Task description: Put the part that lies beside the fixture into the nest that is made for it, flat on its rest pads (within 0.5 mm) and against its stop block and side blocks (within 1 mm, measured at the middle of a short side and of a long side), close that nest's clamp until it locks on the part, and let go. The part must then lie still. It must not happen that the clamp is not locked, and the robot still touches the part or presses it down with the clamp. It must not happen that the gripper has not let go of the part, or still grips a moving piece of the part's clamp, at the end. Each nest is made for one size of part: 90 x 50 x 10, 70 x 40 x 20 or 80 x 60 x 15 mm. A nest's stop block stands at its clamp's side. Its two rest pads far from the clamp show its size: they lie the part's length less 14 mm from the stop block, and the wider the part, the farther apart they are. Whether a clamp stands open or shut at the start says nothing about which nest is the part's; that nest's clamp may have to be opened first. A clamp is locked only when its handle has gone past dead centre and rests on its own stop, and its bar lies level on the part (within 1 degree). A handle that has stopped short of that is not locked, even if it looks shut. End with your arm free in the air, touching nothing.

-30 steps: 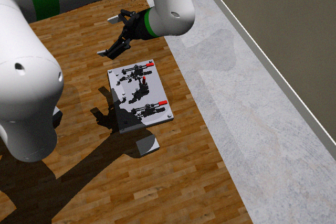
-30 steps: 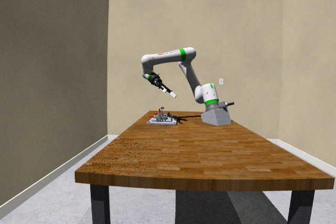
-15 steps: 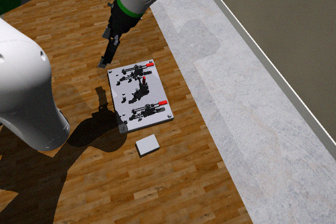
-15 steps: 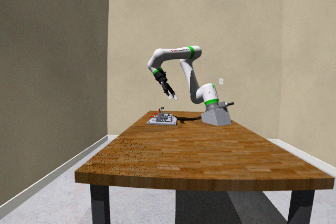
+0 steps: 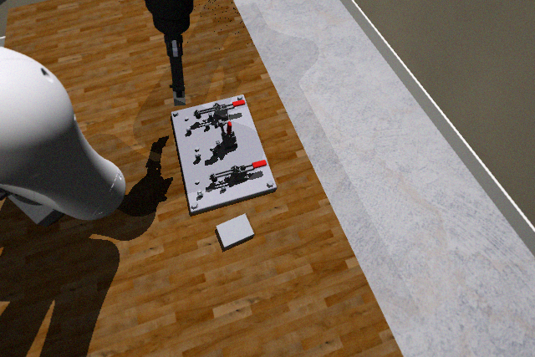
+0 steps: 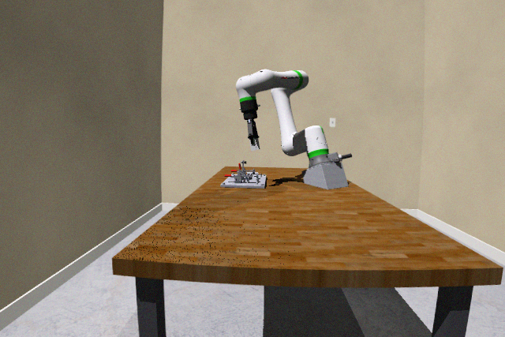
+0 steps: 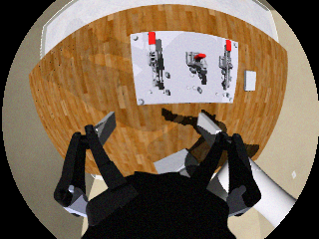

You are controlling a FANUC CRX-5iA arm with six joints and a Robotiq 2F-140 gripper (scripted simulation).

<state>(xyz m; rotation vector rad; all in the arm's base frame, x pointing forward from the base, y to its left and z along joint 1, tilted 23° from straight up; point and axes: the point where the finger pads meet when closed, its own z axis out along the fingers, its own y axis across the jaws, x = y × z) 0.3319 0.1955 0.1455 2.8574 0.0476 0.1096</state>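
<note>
The part, a light grey block (image 5: 235, 231) (image 7: 250, 81), lies flat on the table beside the fixture's short end. The fixture plate (image 5: 255, 141) (image 7: 174, 42) carries three nests in a row, each with a red-handled clamp. The two outer clamps (image 5: 237, 169) (image 5: 218, 108) have handles and bars lying low, and look shut. The middle clamp (image 5: 227, 130) (image 7: 197, 60) has its handle upright and its bar raised, so it stands open. No part shows in any nest. My gripper (image 5: 179, 98) (image 6: 255, 146) (image 7: 157, 119) is open and empty, well above table height, off the fixture's end far from the part.
The wooden table (image 5: 276, 283) (image 6: 309, 235) bears the fixture and the arm's grey base (image 6: 326, 176). The arm's upper links (image 5: 56, 137) stand at the left in the top view. Small low rest pads and blocks stand on the plate. Arm shadows fall beside the fixture.
</note>
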